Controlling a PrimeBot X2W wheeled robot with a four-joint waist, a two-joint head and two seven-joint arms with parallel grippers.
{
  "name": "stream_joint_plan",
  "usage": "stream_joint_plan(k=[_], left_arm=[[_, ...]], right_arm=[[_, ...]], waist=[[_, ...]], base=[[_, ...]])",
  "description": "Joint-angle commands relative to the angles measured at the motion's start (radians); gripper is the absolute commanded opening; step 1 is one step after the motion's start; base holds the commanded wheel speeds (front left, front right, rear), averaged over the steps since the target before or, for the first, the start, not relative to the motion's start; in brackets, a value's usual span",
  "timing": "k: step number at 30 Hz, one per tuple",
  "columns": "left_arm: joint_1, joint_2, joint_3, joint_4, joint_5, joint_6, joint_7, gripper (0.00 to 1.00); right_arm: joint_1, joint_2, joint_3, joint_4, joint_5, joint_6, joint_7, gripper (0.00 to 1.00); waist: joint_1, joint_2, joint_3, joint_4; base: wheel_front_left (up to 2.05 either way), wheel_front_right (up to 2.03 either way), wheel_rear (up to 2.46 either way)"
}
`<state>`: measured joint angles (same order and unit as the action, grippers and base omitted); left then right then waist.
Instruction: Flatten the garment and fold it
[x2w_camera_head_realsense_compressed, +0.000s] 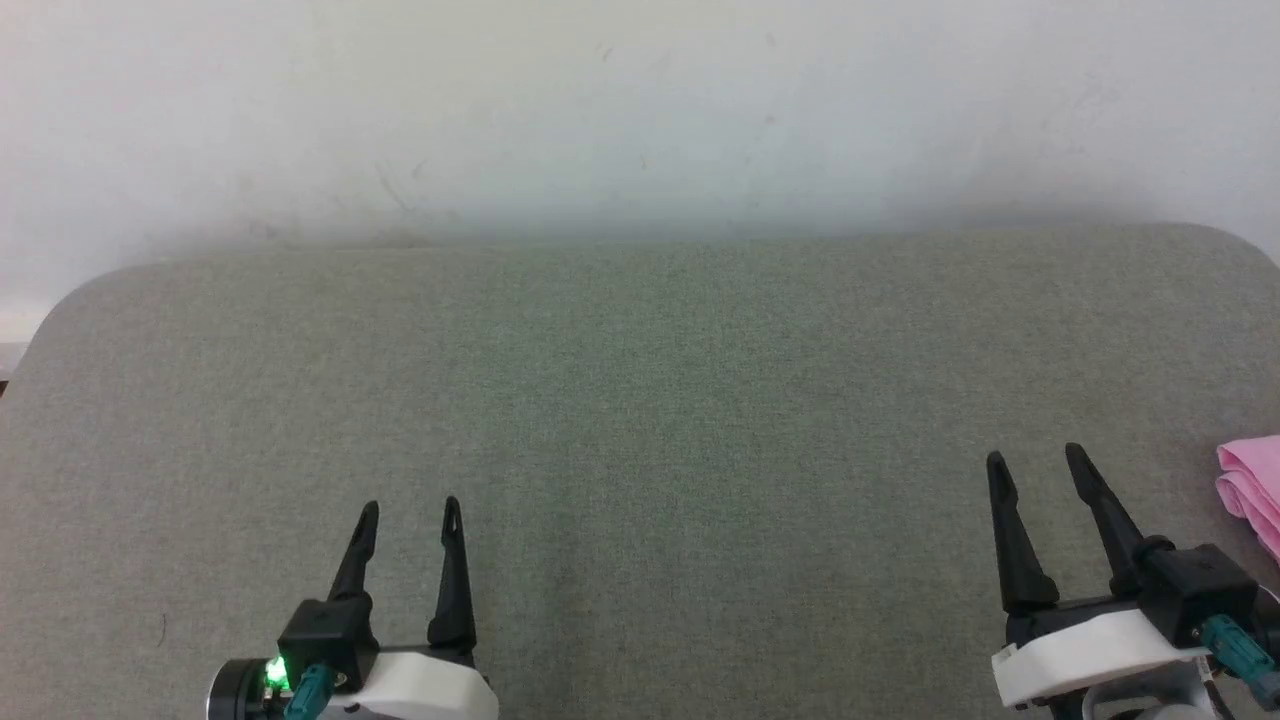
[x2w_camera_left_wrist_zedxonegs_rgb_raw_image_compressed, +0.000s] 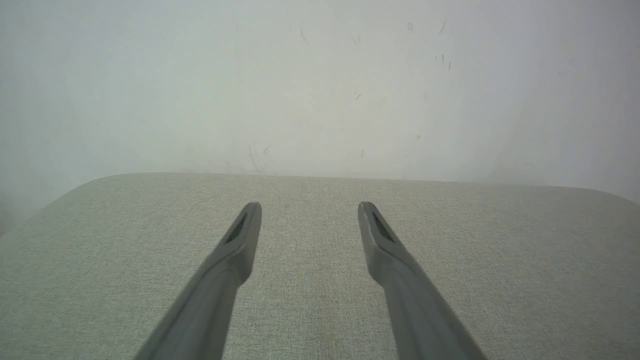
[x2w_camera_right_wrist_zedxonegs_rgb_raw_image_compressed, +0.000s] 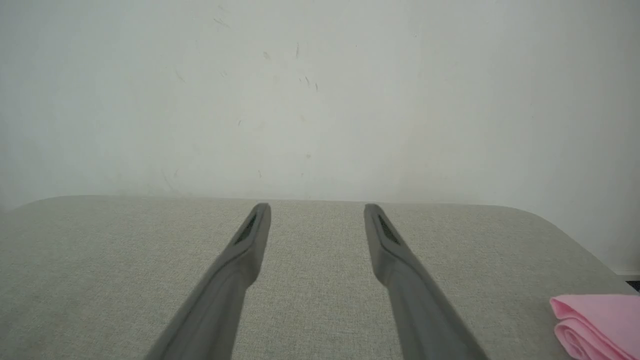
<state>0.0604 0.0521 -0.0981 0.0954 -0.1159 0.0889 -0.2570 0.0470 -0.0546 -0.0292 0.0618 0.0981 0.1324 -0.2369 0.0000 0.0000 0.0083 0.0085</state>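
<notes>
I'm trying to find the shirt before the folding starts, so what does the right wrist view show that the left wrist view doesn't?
Set against the left wrist view, the right wrist view adds the pink garment, lying in soft folds at its lower right corner, apart from the open right gripper. The left wrist view adds the left gripper, open above the padded surface. Both share that grey-green surface with its rounded far corners, and the scuffed white wall behind it.
</notes>
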Motion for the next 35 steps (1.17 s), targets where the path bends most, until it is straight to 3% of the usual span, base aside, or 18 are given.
stream_joint_plan(k=[1,5,6,35], left_arm=[[-0.007,-0.002,0.000,-0.004,-0.002,-0.003,-0.005,1.00],[-0.008,-0.002,-0.001,-0.009,-0.006,-0.006,-0.005,1.00],[-0.001,0.000,-0.001,-0.006,-0.004,-0.002,0.000,0.00],[-0.013,0.000,0.020,-0.025,0.020,-0.022,0.055,0.00]], right_arm=[[-0.005,0.004,0.002,-0.001,0.003,-0.002,-0.005,1.00],[-0.004,0.004,0.004,-0.003,0.003,-0.002,-0.005,1.00],[0.000,0.000,0.002,-0.001,0.000,0.000,-0.001,0.00],[-0.010,0.000,0.007,-0.013,-0.021,0.000,0.049,0.00]], waist=[[0.0000,0.0000,0.001,0.001],[0.0000,0.0000,0.003,0.004],[0.0000,0.0000,0.003,0.004],[0.0001,0.0000,0.001,0.002]], base=[[0.00,0.00,0.00],[0.00,0.00,0.00],[0.00,0.00,0.00],[0.00,0.00,0.00]])
